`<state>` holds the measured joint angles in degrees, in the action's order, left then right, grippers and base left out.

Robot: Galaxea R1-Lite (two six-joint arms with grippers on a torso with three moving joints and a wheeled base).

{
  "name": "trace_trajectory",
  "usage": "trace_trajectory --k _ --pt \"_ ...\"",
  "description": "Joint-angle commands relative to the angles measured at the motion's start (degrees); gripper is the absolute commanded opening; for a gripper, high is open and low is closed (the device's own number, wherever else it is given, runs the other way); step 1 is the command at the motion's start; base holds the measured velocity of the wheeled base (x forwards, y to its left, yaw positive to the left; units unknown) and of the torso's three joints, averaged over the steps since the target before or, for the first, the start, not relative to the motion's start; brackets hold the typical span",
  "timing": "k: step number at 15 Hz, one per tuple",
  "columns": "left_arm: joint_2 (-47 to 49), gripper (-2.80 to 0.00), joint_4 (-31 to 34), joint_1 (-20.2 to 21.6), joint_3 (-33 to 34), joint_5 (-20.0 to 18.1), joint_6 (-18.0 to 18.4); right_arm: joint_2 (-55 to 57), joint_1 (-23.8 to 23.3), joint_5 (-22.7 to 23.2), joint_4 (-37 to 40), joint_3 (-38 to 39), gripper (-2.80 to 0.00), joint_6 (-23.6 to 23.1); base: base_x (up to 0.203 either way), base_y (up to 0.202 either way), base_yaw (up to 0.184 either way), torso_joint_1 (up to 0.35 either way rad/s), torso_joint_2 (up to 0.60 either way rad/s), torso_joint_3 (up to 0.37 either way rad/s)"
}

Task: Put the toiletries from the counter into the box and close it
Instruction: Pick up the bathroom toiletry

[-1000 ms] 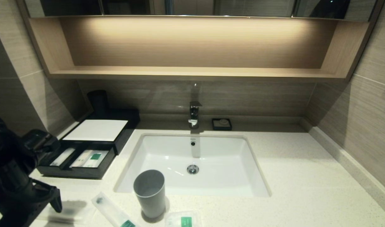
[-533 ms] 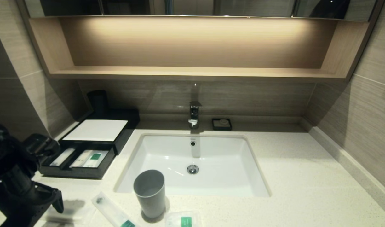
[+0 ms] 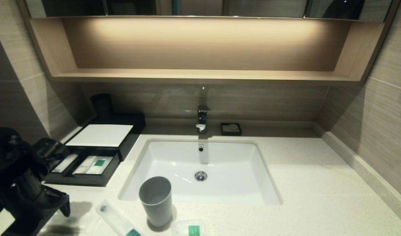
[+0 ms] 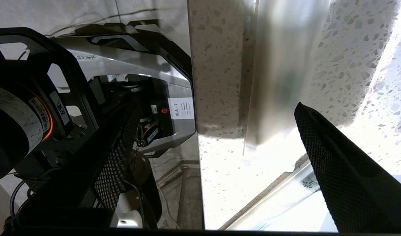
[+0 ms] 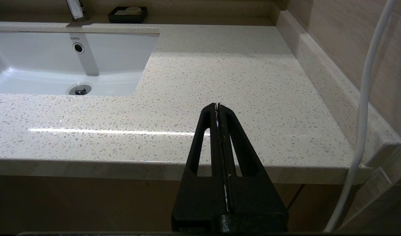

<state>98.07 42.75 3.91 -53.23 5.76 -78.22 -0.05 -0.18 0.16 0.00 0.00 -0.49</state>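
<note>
The counter (image 3: 312,183) carries a long narrow packet (image 3: 116,221) left of the cup, and a small squarish green-labelled packet (image 3: 190,228) sits at the front edge. Another translucent packet (image 3: 74,219) lies in shadow beside my left gripper (image 3: 49,218). That gripper hangs open over the counter's front-left corner, with nothing between its fingers (image 4: 335,170). The wrist view shows a long packet (image 4: 279,82) and a printed one (image 4: 295,200) under it. The box (image 3: 102,135) stands at the back left, its drawer (image 3: 82,178) pulled out with packets inside. My right gripper (image 5: 217,105) is shut and empty before the counter's front edge.
A grey cup (image 3: 155,200) stands at the front rim of the white sink (image 3: 240,193). The tap (image 3: 202,118) and a small black soap dish (image 3: 231,128) are behind the sink. A dark tumbler (image 3: 102,105) stands behind the box. Walls close both sides.
My left arm has shifted a little to the right, toward the packets at the front of the counter. Its fingers stay open. Nothing else moved.
</note>
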Motion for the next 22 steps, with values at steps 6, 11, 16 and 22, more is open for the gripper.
trace_trajectory --k 6,11,16,22 --pt "3.18 0.0 -0.83 0.04 -0.56 0.22 -0.44 0.05 0.01 0.02 0.0 0.09 -2.8 -0.04 0.0 0.0 0.0 0.0 0.0 0.0" --pt "4.14 0.0 -1.69 -0.05 -1.09 0.22 -0.35 0.05 0.01 0.02 0.0 0.09 -2.8 -0.04 0.0 0.0 0.0 0.0 0.0 0.0" --pt "3.82 0.0 -2.91 -0.05 -1.35 0.22 -0.35 0.05 0.01 0.02 0.0 0.09 -2.8 -0.04 0.0 0.0 0.0 0.0 0.0 0.0" --pt "3.14 0.0 -4.74 -0.05 -1.17 -0.05 0.18 0.05 0.01 0.02 0.0 0.09 -2.8 -0.04 0.0 0.0 0.0 0.0 0.0 0.0"
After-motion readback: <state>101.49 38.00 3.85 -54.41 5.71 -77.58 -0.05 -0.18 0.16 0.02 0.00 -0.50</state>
